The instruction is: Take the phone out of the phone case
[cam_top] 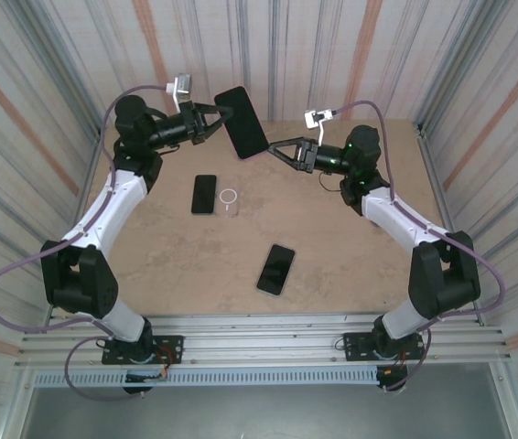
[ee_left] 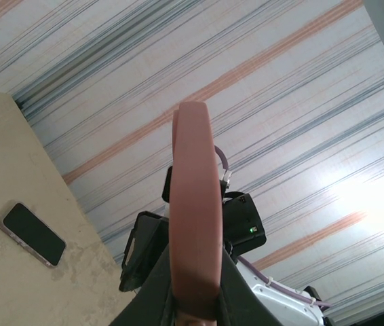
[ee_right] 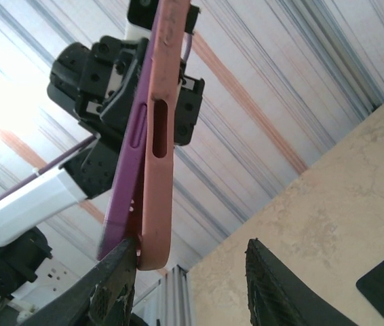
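Purple phone (ee_right: 125, 183) in salmon-pink soft phone case (ee_right: 159, 136) is held off the beige table (cam_top: 350, 265), upper centre of the top view, long axis running upper left to lower right. The left gripper (cam_top: 215, 119) is clamped on its left edge. The right gripper (cam_top: 275, 147), jaws apart, is at its lower-right corner. Count: three phones and two cases, of which two dark phones (cam_top: 204, 194) (cam_top: 276, 269) and a clear case with a white ring (cam_top: 230, 198) lie on the table.
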